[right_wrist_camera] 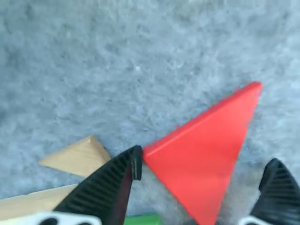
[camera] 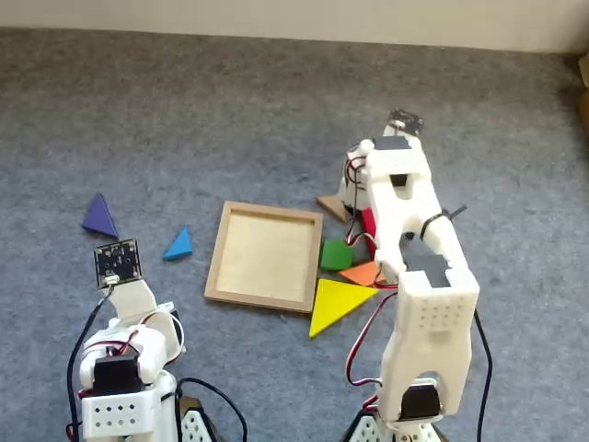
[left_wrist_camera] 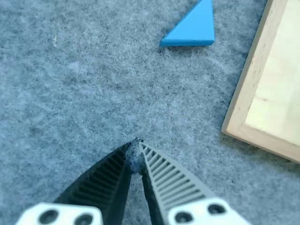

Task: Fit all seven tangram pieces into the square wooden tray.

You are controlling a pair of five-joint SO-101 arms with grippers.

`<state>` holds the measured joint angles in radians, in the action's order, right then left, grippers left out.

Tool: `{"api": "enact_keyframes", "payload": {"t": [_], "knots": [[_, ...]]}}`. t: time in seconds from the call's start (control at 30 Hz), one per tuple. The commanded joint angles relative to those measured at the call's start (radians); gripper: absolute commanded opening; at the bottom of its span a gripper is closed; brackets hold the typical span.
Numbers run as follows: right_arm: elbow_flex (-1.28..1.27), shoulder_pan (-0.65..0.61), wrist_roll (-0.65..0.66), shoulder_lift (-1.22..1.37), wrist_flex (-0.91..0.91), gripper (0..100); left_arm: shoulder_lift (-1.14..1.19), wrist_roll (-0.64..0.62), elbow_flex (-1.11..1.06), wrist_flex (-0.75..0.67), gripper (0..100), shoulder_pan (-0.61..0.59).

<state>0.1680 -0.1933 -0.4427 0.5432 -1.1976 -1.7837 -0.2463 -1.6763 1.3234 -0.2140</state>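
Note:
The square wooden tray [camera: 217, 267] lies empty on the grey carpet. My right gripper [right_wrist_camera: 205, 166] is open, its fingers on either side of the red triangle [right_wrist_camera: 201, 145], which lies flat on the carpet to the right of the tray. A plain wooden triangle [right_wrist_camera: 77, 157] lies beside it, and a green square [camera: 336, 254], an orange piece [camera: 361, 273] and a yellow triangle [camera: 338, 302] sit along the tray's right side. My left gripper [left_wrist_camera: 138, 144] is shut on nothing, low over bare carpet left of the tray. A blue triangle [left_wrist_camera: 192, 29] lies ahead of it, and a purple triangle [camera: 99, 215] farther left.
The right arm [camera: 414, 230] stretches over the pieces right of the tray and hides part of them. The tray's rim [left_wrist_camera: 243, 93] is close to the left gripper. Open carpet spreads behind the tray and to the far left.

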Motion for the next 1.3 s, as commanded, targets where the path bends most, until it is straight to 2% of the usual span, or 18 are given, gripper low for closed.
{"api": "enact_keyframes", "payload": {"t": [0.0,0.6,0.8,1.13,1.27], "knots": [[0.048,0.015,0.005,-0.022,-0.01,37.8,-0.042,-0.008,-0.019,0.005,1,0.013],[0.048,0.025,-0.005,-0.024,0.068,37.8,-0.042,-0.008,-0.019,0.005,1,0.016],[0.045,0.027,-0.005,-0.024,0.05,29.4,-0.042,-0.006,-0.019,0.005,1,0.016],[0.045,0.027,-0.005,-0.024,0.01,28.8,-0.042,-0.006,-0.019,0.005,1,0.016],[0.045,0.027,0.0,-0.024,0.01,22.8,-0.042,-0.006,-0.019,0.005,1,0.016]]}}
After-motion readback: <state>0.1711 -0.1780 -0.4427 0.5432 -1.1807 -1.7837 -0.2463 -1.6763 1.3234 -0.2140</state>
